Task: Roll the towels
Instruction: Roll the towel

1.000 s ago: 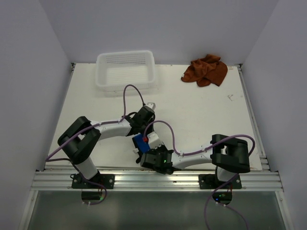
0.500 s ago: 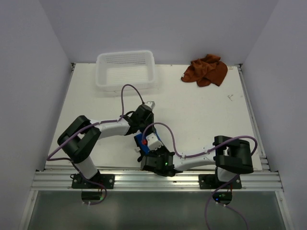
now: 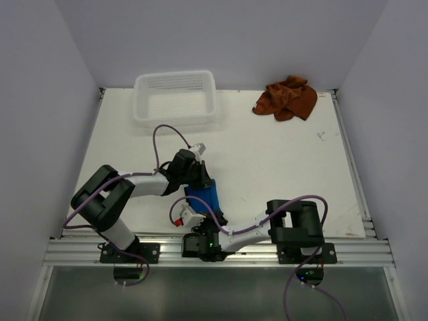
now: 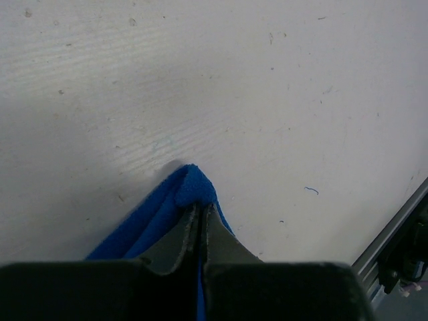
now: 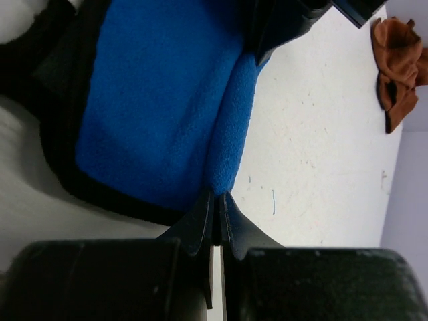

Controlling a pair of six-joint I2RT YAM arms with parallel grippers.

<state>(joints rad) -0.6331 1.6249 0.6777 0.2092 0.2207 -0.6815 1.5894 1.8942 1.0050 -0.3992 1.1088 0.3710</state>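
Observation:
The bright blue towel [image 3: 204,196] hangs stretched between my two grippers near the table's front middle. My left gripper [image 3: 200,172] is shut on its far corner, which pokes out as a blue tip [image 4: 192,190] past the jaws. My right gripper [image 3: 200,221] is shut on the near edge, where the blue cloth [image 5: 167,107] spreads out from the pinched fingertips [image 5: 215,200]. The rust-brown towel [image 3: 286,98] lies crumpled at the far right of the table and shows in the right wrist view [image 5: 398,63] too.
A white plastic mesh basket [image 3: 175,99] stands at the far left-centre of the white table [image 3: 281,160]. The aluminium rail [image 3: 221,251] runs along the near edge. Purple cables loop over both arms.
The grippers have moved apart, the left one's fingers staying almost in place and the right one shifting slightly left and nearer the front edge. The blue towel, bunched before, now shows stretched out between them.

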